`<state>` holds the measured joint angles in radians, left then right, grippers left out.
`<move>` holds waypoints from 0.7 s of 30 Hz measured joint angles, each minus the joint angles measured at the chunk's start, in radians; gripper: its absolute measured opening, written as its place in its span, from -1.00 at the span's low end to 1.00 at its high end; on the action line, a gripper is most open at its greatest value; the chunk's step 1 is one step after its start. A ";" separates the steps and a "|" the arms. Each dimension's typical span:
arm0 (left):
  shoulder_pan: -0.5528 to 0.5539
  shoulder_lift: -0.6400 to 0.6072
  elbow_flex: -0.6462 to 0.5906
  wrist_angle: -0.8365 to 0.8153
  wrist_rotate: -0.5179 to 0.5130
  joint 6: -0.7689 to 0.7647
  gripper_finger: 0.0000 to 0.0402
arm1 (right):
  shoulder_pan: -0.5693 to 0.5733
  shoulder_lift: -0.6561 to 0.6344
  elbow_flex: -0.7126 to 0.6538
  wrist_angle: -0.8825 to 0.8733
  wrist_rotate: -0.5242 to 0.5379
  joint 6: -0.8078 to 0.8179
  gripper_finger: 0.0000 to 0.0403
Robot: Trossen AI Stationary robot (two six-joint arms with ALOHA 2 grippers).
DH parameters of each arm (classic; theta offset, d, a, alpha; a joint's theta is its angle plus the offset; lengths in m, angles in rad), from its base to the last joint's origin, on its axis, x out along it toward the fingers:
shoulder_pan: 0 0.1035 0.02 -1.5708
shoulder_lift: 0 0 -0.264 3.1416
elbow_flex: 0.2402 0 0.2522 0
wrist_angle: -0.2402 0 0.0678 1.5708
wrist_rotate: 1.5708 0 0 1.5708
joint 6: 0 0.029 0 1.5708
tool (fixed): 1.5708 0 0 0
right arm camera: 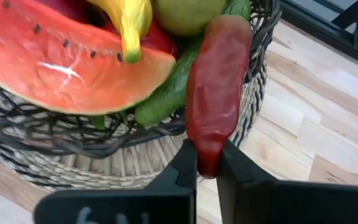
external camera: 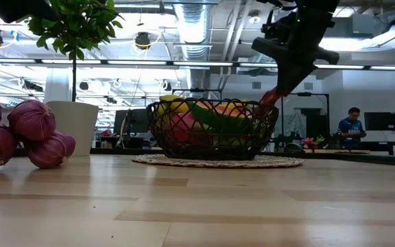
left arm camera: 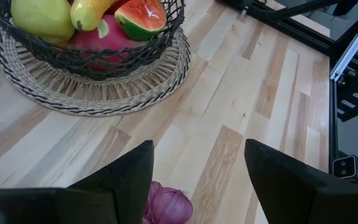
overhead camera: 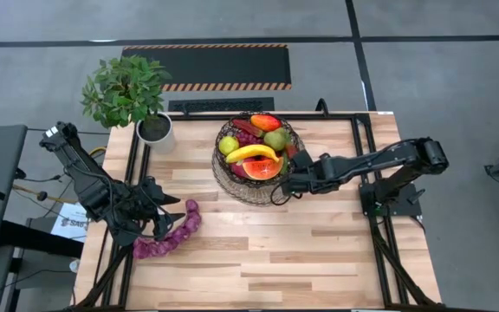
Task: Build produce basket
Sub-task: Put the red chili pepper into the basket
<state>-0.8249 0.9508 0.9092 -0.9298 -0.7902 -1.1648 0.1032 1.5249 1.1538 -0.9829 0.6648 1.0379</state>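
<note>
Surroundings: potted plant (overhead camera: 126, 97) just beside basket (overhead camera: 225, 178), on worktop (overhead camera: 319, 251).
Basket: banana (overhead camera: 251, 152), watermelon slice (overhead camera: 263, 168), green apple (overhead camera: 275, 139).
Right end effector (right arm camera: 207, 168): clenched on red pepper (right arm camera: 216, 87) at basket rim.
Left end effector (left arm camera: 197, 168): released, above purple string (overhead camera: 173, 234), away from basket.

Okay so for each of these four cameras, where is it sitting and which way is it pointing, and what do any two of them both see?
High view: above the table, straight down; shows both arms, the basket, the purple string.
Low view: at tabletop height, level across into the room; the right gripper comes down at the basket's rim.
Left wrist view: on the left arm, past its open fingers toward the basket.
Right wrist view: on the right arm; its fingers are shut on the red pepper.
Shared: both wrist views show the watermelon slice.
</note>
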 joint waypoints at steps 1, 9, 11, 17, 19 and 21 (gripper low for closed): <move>0.000 0.000 0.000 0.000 0.000 0.000 0.18 | -0.001 -0.003 0.000 0.008 0.001 0.000 -0.84; 0.000 0.000 0.000 0.000 0.000 0.000 0.18 | -0.046 -0.002 0.000 0.053 0.016 0.010 -0.78; 0.000 0.000 0.000 0.000 0.000 0.000 0.18 | -0.066 -0.002 0.000 0.057 0.016 0.009 -0.77; 0.000 0.000 0.000 0.000 0.000 0.002 0.18 | -0.113 -0.002 0.000 0.067 0.013 0.002 -0.77; 0.000 0.000 0.000 0.000 0.000 0.008 0.18 | -0.122 -0.001 0.000 0.078 0.005 0.000 -0.77; 0.000 0.000 0.000 0.000 0.000 0.008 0.18 | -0.129 0.000 0.000 0.087 -0.007 -0.002 -0.77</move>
<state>-0.8253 0.9512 0.9092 -0.9298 -0.7906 -1.1568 -0.0259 1.5253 1.1538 -0.8955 0.6575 1.0358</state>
